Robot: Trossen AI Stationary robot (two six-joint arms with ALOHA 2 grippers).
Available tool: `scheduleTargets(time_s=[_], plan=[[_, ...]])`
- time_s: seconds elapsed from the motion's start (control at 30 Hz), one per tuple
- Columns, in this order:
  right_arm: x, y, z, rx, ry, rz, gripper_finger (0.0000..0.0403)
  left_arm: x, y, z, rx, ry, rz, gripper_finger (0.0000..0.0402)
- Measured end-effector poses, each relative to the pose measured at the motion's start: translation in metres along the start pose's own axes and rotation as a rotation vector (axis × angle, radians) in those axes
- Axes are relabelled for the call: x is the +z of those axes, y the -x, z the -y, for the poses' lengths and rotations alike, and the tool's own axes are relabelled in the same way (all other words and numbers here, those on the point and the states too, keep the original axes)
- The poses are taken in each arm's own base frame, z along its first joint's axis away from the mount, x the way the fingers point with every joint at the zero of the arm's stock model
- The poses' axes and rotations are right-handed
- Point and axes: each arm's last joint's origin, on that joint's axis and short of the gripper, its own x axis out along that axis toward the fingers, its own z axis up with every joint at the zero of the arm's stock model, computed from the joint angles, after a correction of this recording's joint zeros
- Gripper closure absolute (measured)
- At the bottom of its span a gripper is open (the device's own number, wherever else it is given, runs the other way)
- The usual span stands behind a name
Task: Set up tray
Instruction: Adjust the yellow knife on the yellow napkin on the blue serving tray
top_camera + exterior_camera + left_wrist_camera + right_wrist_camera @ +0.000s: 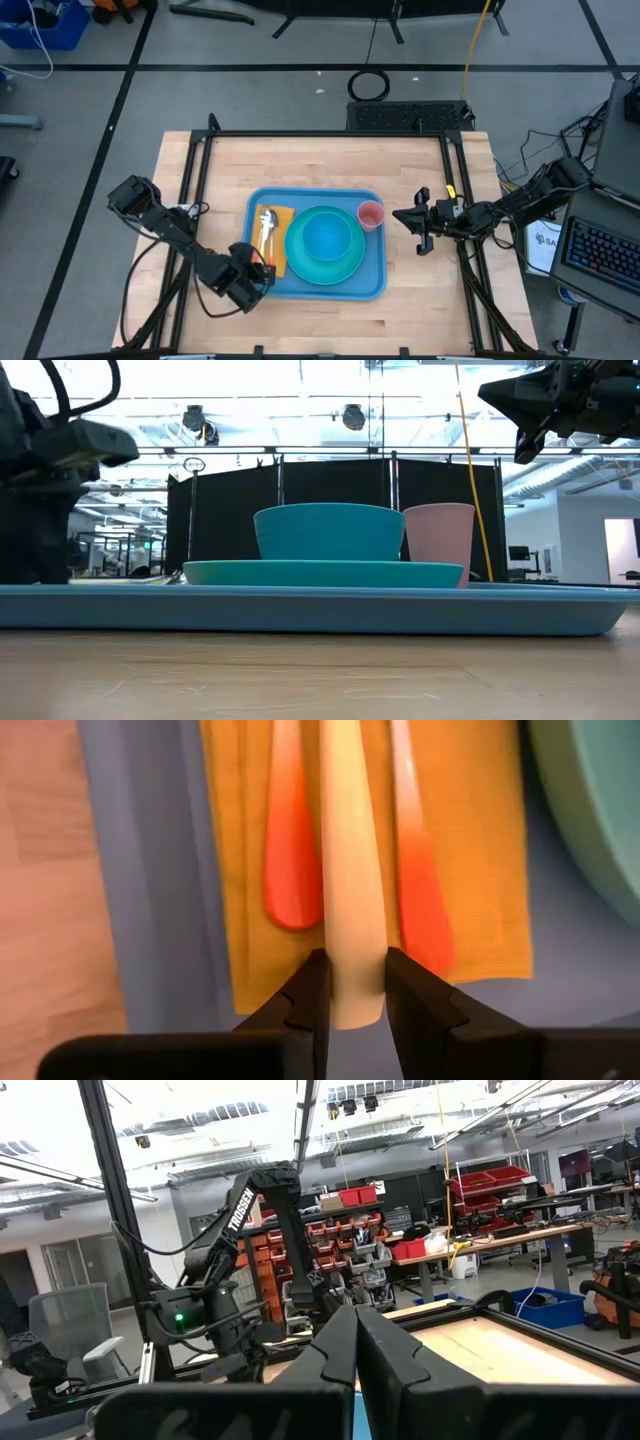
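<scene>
So the wooden table (330,315) is filling the middle of the overhead shot, and the big light-blue tray (372,285) is sitting dead center on it, long side running left to right, which looks like a sensible spot since both arms are reaching it from either side. On the tray, the turquoise plate (350,265) is taking up the middle with a blue bowl (323,236) nested on top of it, stacked that way to save room I'm guessing. The orange napkin (480,850) is lying at the left end of the tray with cutlery lined up on it, and a little pink cup (370,214) is standing at the plate's upper right. The left gripper (352,988) is hovering at the lower left of the tray, fingers partly closed around the end of a cream handle (352,870), which is lying between two orange-red handles (290,840), so I reckon it's placing or straightening that piece. Those neighbours are sitting just beside it, so nudging them is the risk. The right gripper (421,233) is hanging in the air off the tray's right edge, fingers fully closed, holding nothing, out of the way.
</scene>
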Motion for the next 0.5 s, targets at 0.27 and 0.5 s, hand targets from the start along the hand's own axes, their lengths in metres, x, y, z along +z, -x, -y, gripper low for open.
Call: scheduleTargets(time_s=[0.27, 0.5], plan=[[0.000, 0.000, 0.000, 0.000, 0.000, 0.000, 0.0403, 0.014, -0.005, 0.005, 0.110, 0.036, -0.097, 0.0326], [0.000, 0.000, 0.000, 0.000, 0.000, 0.000, 0.0403, 0.020, -0.006, 0.007, 0.161, 0.081, -0.142, 0.0326]])
